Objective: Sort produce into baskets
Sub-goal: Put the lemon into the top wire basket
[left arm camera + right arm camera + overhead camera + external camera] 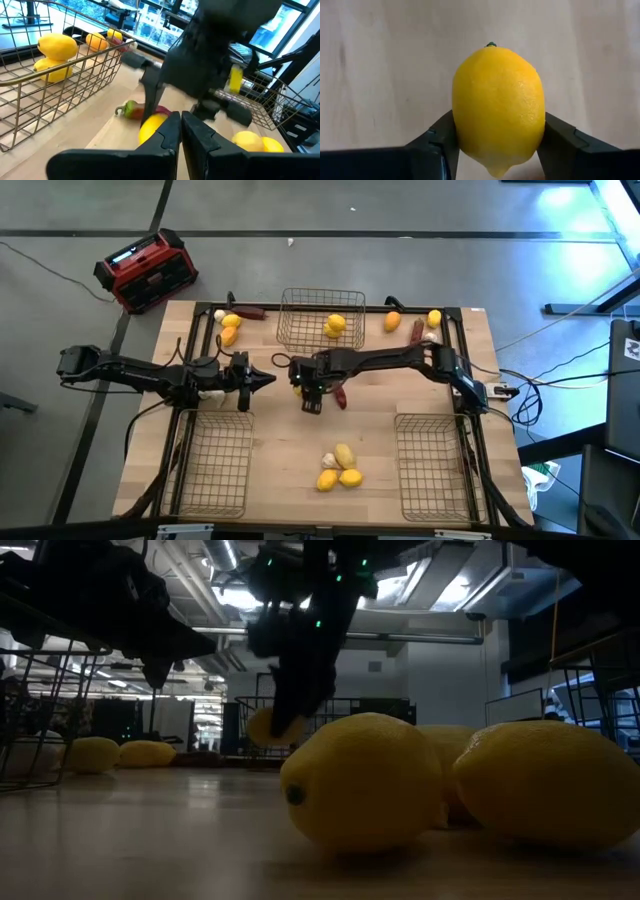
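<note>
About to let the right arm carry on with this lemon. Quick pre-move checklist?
1. Right tool shut on the lemon, a finger on each side: ok.
2. Lemon clear of the table: ok; the low view shows it above the surface.
3. Left tool shut, empty, close beside the right tool: not ok, tight for any swing left.
4. Chili lies right by the grasp point: ok if the lift goes straight up.
5. Far basket has room, with lemons already inside: ok.
6. Near baskets, left and right, unobstructed: ok.
</note>
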You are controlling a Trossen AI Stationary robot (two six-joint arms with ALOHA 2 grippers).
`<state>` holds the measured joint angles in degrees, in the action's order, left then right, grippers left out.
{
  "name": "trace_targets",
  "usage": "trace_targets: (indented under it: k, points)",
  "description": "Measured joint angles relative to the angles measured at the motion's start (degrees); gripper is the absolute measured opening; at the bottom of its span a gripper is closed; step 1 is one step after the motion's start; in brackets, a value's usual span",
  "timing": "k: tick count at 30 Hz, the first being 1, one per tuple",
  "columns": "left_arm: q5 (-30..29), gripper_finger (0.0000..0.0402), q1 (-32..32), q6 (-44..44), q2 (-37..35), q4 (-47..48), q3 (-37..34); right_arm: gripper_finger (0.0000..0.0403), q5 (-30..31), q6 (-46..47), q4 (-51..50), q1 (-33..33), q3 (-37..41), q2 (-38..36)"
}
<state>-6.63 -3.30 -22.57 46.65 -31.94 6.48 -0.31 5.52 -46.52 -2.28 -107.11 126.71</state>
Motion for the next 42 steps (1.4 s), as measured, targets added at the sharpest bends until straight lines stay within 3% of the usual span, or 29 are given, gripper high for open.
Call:
trace_targets:
  k: [12,20,32,42]
  points:
    - [0.00,0.0013,0.01,0.00,0.00,0.04,0.00,0.0199,11.47,-2.54,-8.51,-0.93,0.00,-9.39]
    - [0.00,0.0013,-0.01,0.00,0.00,0.01,0.00,0.0199,19.04,-3.04,-13.20,-6.08,-0.02,-14.77]
    - [0.00,0.0013,-0.01,0.39,0.00,0.02,0.00,0.0200,14.06,-3.40,-13.06,-19.07,-0.02,-15.20]
    - [0.00,0.0013,0.00,0.42,0.00,0.02,0.00,0.0200,6.83,-4.05,-9.47,-24.50,-0.02,-12.40]
